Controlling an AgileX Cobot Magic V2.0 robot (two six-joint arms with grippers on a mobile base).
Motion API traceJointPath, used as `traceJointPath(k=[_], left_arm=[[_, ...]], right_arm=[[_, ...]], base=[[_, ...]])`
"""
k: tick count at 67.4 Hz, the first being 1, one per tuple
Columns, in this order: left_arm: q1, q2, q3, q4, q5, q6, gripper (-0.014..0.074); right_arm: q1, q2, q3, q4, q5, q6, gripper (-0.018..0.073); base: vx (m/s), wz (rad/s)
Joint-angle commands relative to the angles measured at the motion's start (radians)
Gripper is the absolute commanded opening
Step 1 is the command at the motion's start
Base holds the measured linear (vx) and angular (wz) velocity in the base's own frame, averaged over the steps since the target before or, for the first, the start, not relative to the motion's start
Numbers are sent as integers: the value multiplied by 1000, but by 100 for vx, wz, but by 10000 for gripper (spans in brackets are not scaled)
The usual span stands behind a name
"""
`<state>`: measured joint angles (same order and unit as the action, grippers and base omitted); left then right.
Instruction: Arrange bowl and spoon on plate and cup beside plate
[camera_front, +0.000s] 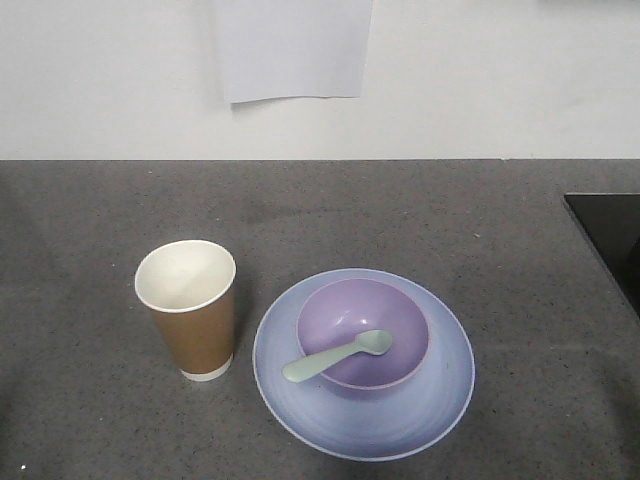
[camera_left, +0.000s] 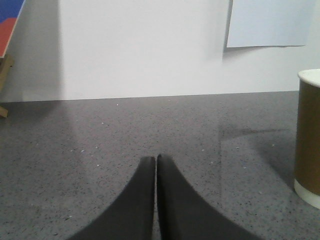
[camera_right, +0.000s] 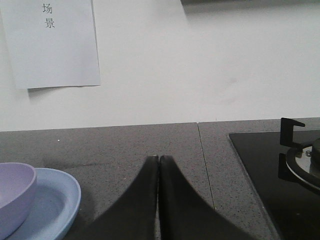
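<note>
Front view: the periwinkle plate (camera_front: 364, 420) is lying on the grey speckled countertop (camera_front: 100, 200) in the lower centre of the frame. The lavender bowl (camera_front: 363, 322) is sitting upright on the plate, slightly toward its upper half. The mint-green spoon (camera_front: 338, 356) is resting in the bowl, its scoop lying toward the bowl's middle and its handle leaning over the lower-left rim, pointing toward the lower left of the frame. The kraft-brown paper cup (camera_front: 190, 310) is standing upright just beside the plate, at its left edge; whether the two are touching cannot be told. A white sheet of paper (camera_front: 292, 48) is hanging on the wall at top centre. Neither gripper is showing in this view.

Left wrist view: the left gripper (camera_left: 156, 159) is occupying the lower centre of the frame, its two dark fingers pressed together with nothing between them. The cup (camera_left: 308, 137) is standing at the right edge of the frame, well apart from the fingertips.

Right wrist view: the right gripper (camera_right: 159, 158) is likewise sitting with its fingers pressed together and holding nothing. The plate (camera_right: 55, 200) and bowl (camera_right: 15, 195) are lying in the lower left corner, apart from the fingertips. A black stove top (camera_right: 260, 165) with a burner grate (camera_right: 292, 150) is filling the lower right.
</note>
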<state>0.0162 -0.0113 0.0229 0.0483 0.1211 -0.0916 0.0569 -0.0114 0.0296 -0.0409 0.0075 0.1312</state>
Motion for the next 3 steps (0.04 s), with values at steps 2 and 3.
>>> traceJointPath(k=[2, 3], left_arm=[[2, -14, -19, -3, -75, -12, -6], [2, -14, -19, -3, -75, -12, -6]], right_arm=[[-2, -10, 8, 0, -79, -11, -11], [-2, -10, 8, 0, -79, -11, -11]], base=[[0, 0], [0, 0]])
